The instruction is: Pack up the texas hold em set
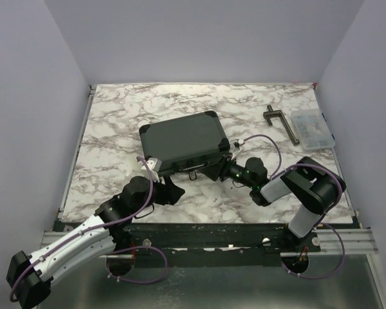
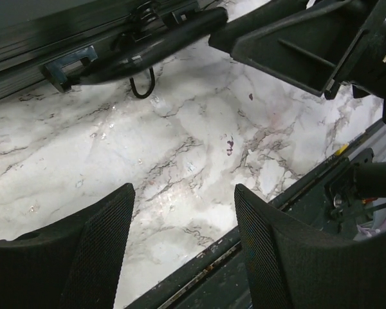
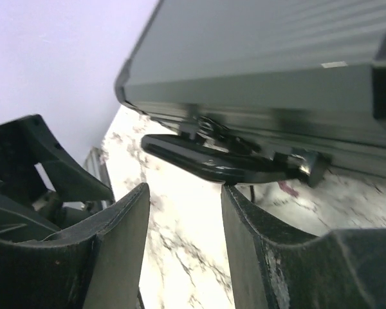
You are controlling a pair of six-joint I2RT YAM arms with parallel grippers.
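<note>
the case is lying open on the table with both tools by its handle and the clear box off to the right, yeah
No: the case is shut, not open; the top view shows its lid down flat. The rest stands: the left tool and right tool are by its handle, and the clear box is off to the right.
</note>
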